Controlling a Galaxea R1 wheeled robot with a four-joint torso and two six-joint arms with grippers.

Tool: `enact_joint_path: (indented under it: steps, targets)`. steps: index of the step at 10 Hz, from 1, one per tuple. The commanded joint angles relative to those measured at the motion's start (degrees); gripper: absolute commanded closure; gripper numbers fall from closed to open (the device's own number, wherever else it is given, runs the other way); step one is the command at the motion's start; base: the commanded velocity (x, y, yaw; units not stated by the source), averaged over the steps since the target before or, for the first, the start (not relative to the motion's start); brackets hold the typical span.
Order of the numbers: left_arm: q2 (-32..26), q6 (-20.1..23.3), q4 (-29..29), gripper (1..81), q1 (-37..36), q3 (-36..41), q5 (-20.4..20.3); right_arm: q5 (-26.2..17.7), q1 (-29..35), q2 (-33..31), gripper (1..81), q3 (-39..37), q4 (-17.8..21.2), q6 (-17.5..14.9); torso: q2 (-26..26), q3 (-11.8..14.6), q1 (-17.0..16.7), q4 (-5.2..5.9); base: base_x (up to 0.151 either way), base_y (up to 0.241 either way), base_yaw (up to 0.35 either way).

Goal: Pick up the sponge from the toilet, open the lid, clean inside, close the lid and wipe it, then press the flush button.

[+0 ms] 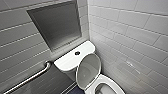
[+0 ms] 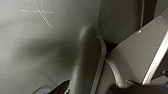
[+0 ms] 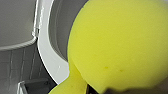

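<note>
1. Sponge sits large and bright yellow-green close in the right wrist view. It hangs above the toilet's white seat rim, with the grey inside of the bowl behind it.
2. The right gripper shows as a dark sliver under the sponge and appears clamped on it, though its fingers are hard to make out.
3. In the head view the toilet stands in the corner of the tiled walls. The lid is raised and leans back against the tank.
4. The seat is down around the open bowl.
5. A dark flush button sits on the tank top.
6. A steel grab bar runs along the wall beside the tank, below a recessed niche.
7. For the left gripper, I cannot tell whether it is open or closed; its view is blurred grey surfaces.
</note>
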Motion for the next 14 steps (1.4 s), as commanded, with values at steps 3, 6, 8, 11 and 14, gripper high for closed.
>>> enact_joint_path:
  steps: [3,6,8,11,14]
  targets:
    - [-0.1,0.8,0.3,1.0,0.0,0.3,4.8,4.2,-1.3,-7.4,81.1,8.0,-0.2,-0.4,0.0,0.0,0.0,0.0,0.0,0.0,0.0]
    - [-0.2,0.9,0.2,1.0,0.0,0.0,4.8,3.7,4.6,-7.3,81.1,12.5,0.2,-0.4,0.0,0.0,0.0,0.0,0.0,0.0,0.0]
    - [0.2,0.8,0.2,1.0,0.0,-0.1,4.8,1.3,10.0,-6.4,81.1,13.0,1.6,-0.5,0.0,0.0,0.0,0.0,0.0,0.0,0.0]
    - [0.2,0.9,0.2,1.0,0.0,-0.5,4.8,-7.8,19.3,1.1,81.1,6.5,4.7,-0.4,0.0,0.0,0.0,0.0,0.0,0.0,0.0]
    - [0.3,0.8,0.2,1.0,0.0,-0.6,4.8,-16.8,25.3,15.2,81.1,-9.0,5.5,-0.4,0.0,0.0,0.0,0.0,0.0,0.0,0.0]
